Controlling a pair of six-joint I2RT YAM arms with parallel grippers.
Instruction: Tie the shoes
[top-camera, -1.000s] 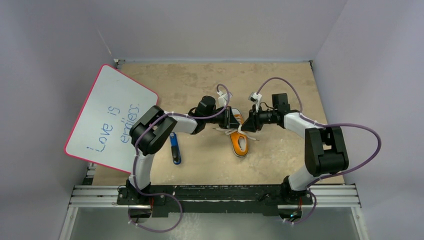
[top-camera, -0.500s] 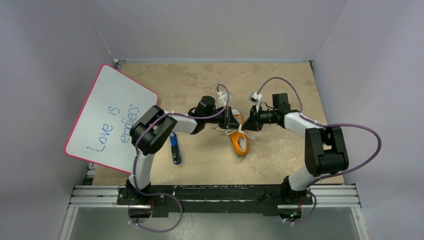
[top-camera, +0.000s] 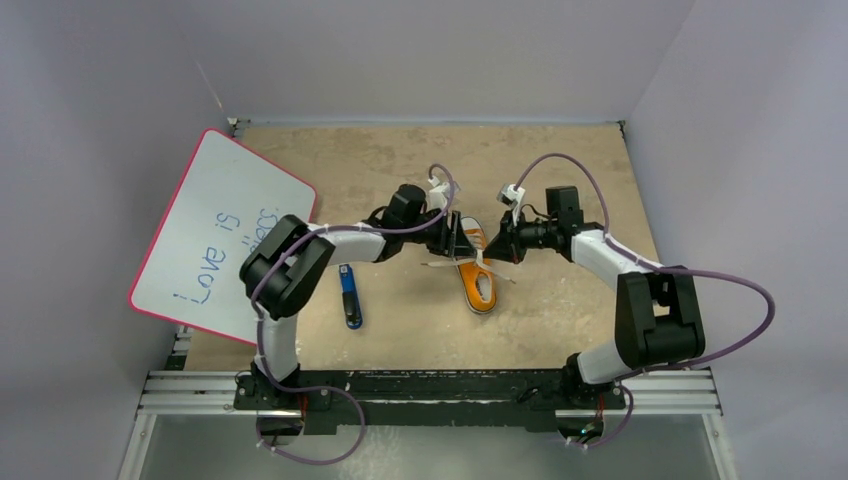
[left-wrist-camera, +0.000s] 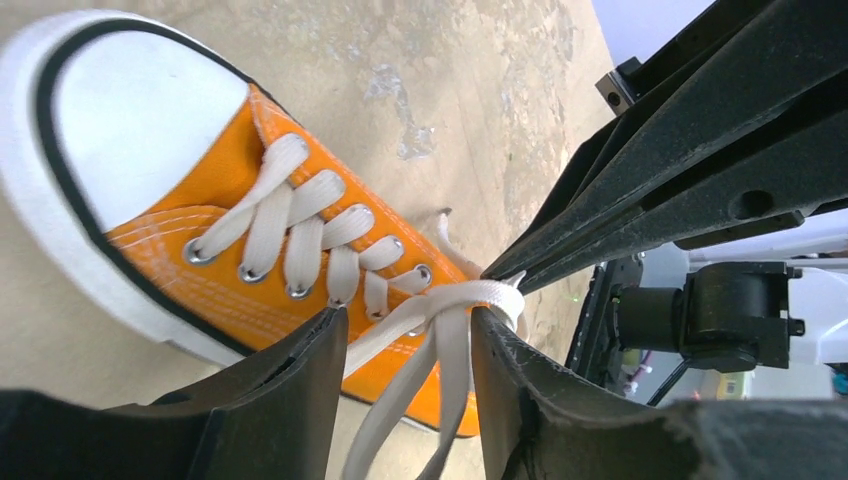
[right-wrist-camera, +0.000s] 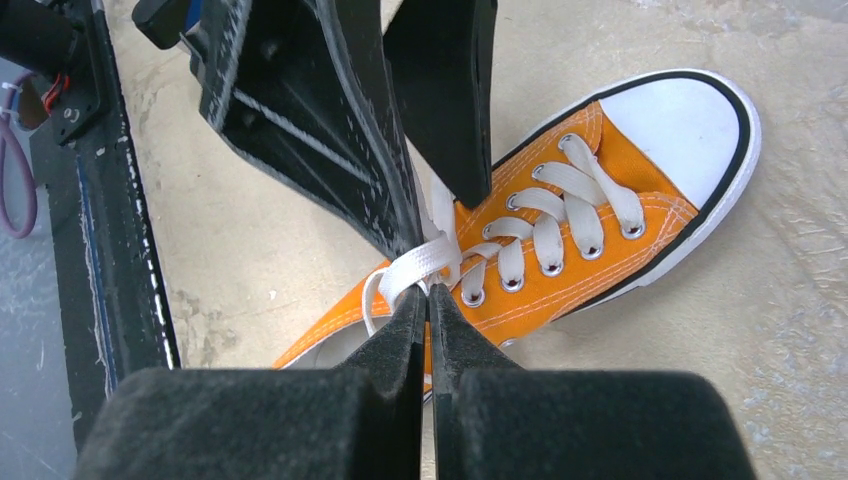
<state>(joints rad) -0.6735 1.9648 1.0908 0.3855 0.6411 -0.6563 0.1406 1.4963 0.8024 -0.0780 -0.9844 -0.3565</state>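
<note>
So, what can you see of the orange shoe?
The sneaker is orange canvas with a white toe cap, white sole edged by a black line, and metal eyelets. It sits upright on the tan table. The right gripper pinches its white laces near the top eyelets; the strands pass through the open left gripper.

A pink-edged whiteboard (top-camera: 215, 235) sits at the left of the table (top-camera: 400, 160), a blue and black tool nearby.

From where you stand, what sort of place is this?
Probably a robotics lab test cell: a left arm and right arm bolted to a rail, plain walls boxing in the table, and a lone sneaker laid out for practice.
</note>
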